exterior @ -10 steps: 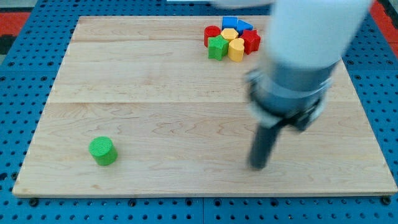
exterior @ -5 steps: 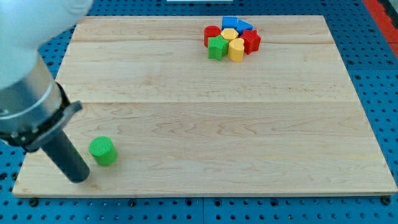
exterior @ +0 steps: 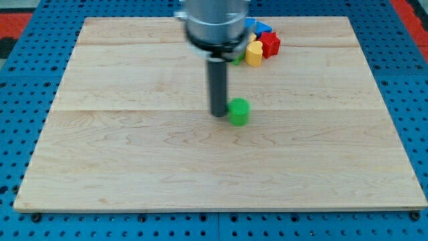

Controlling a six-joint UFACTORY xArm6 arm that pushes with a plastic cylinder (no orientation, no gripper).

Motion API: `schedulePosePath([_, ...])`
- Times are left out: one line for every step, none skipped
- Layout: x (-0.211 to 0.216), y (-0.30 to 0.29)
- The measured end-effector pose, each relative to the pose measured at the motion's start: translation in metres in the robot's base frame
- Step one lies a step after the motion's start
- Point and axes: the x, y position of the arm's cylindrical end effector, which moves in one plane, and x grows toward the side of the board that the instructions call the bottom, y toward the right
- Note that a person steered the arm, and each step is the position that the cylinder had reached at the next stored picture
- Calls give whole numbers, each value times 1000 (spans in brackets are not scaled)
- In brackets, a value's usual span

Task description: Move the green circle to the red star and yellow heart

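While the arm reaches down from the view's top, my tip (exterior: 219, 114) rests on the wooden worktop (exterior: 120, 147) just at the view's left of the green circle (exterior: 239, 111), touching or nearly touching it. No hand is fitted, only the dark rod, so nothing is grasped. That green circle sits near the worktop's middle, well apart from the cluster at the view's top, where the yellow heart (exterior: 254, 53), red star (exterior: 270, 44) and a blue block (exterior: 261, 27) show beside the arm.
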Motion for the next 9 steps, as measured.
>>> schedulePosePath([22,36])
schedulePosePath([56,37])
schedulePosePath([17,50])
schedulePosePath([-7,103])
schedulePosePath([27,119])
schedulePosePath([7,137])
schedulePosePath([-47,120])
schedulePosePath([-90,106])
schedulePosePath([-87,135])
